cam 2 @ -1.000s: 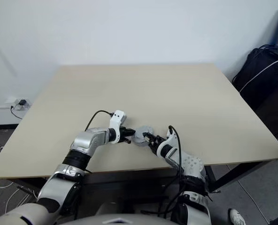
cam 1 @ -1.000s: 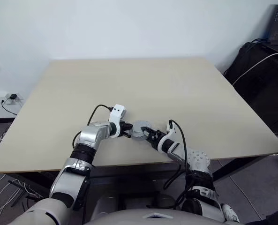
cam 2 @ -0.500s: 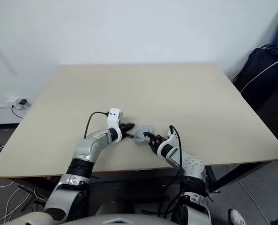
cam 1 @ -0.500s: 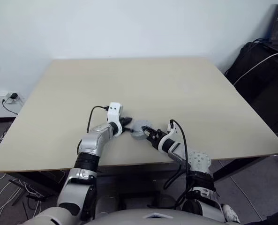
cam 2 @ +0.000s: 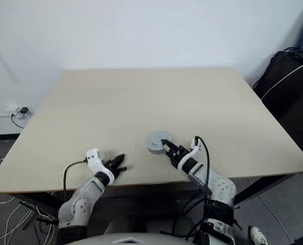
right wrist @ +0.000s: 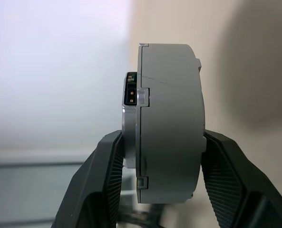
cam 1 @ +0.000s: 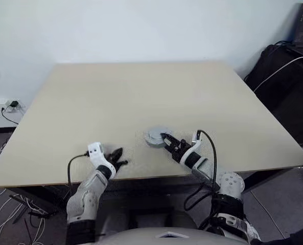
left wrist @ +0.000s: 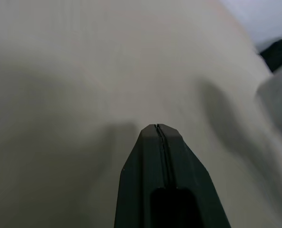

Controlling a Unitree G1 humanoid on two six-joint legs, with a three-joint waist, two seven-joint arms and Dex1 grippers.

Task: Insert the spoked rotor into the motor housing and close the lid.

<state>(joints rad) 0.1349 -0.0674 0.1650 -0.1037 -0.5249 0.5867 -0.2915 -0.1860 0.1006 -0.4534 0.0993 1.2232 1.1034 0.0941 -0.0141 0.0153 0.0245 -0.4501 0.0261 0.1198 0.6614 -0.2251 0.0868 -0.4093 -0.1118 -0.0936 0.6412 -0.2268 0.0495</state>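
Gripping motor housing (right wrist: 169, 123) between right jaws, seemingly lidded

So the desk (cam 1: 141, 97) is a plain beige, light wood-look slab, squarish, pushed up close to a white wall at the far side. Matte top, no markings on it. The one item over the top is a grey round motor housing (cam 1: 154, 137), near the front edge and roughly in the middle. It's pinched across its flat faces between two black fingers, so whether it actually touches the surface I can't tell.
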